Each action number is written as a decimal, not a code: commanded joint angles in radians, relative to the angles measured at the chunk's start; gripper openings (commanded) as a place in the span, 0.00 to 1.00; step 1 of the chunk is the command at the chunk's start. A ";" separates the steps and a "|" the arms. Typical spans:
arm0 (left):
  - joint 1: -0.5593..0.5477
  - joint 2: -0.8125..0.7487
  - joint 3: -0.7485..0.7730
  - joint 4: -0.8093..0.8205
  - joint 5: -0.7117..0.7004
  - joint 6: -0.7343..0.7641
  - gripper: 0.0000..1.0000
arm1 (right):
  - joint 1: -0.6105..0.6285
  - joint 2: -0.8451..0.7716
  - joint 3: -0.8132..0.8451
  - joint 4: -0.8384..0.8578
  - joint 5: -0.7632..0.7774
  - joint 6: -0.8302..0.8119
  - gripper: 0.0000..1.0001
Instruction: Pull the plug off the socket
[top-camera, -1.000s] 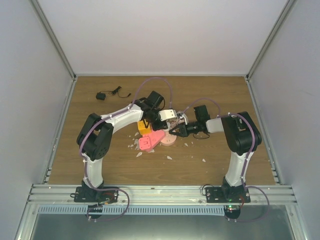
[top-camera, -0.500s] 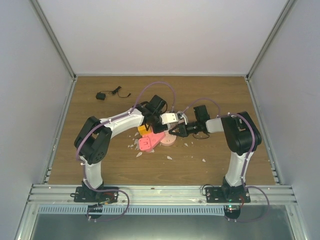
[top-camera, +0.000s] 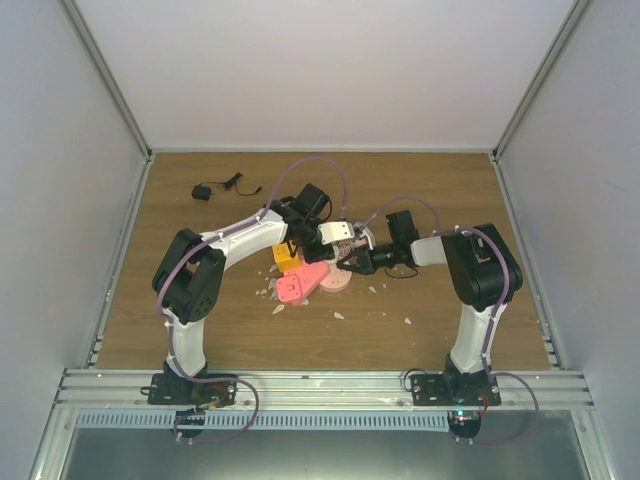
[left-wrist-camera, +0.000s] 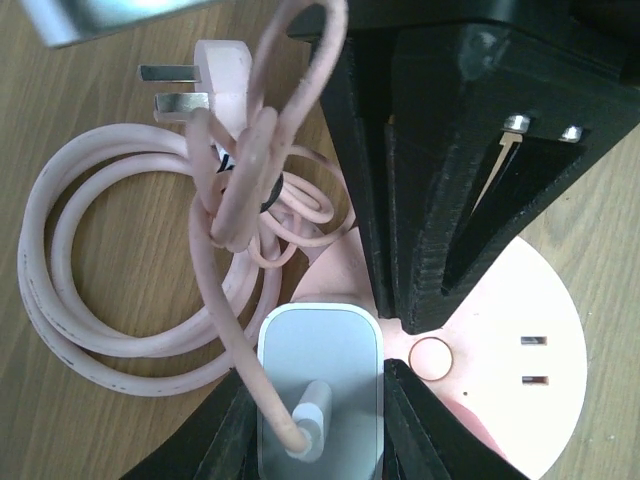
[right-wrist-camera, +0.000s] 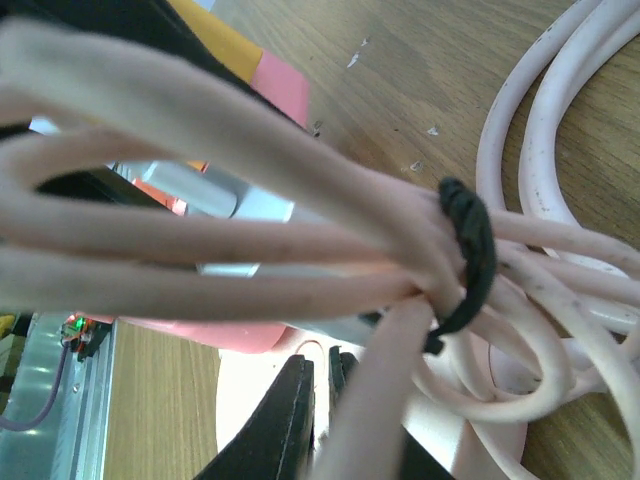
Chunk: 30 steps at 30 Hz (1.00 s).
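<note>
My left gripper (left-wrist-camera: 320, 392) is shut on the white plug (left-wrist-camera: 320, 350), one black finger on each of its sides. A pale pink cable runs out of the plug's top. The plug stands over the edge of the flat pale pink socket (left-wrist-camera: 530, 300); its prongs are hidden. My right gripper (right-wrist-camera: 322, 395) is shut, its tips pressed down on the socket (right-wrist-camera: 245, 395). From above, the left gripper (top-camera: 333, 236) and right gripper (top-camera: 350, 262) meet over the socket (top-camera: 338, 282) at the table's middle.
A coil of pink cable (left-wrist-camera: 60, 290), tied with a black band (right-wrist-camera: 465, 250), lies beside the socket and ends in a pink two-pin plug (left-wrist-camera: 215, 80). A yellow cube (top-camera: 286, 260) and a darker pink block (top-camera: 298, 285) lie left. White crumbs (top-camera: 340, 315) and a black lead (top-camera: 205, 190) lie around.
The left gripper with the white plug dipped slightly toward the near side, then came back a little to the left. The right arm has held still.
</note>
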 joint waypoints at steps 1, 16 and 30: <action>-0.049 -0.134 -0.012 0.143 0.077 0.036 0.06 | 0.003 0.074 -0.046 -0.123 0.287 -0.006 0.08; -0.061 -0.110 0.063 0.105 0.072 0.045 0.06 | 0.004 0.087 -0.033 -0.135 0.293 -0.004 0.08; -0.041 -0.096 0.079 0.037 0.179 0.023 0.06 | 0.003 0.090 -0.031 -0.136 0.297 -0.002 0.08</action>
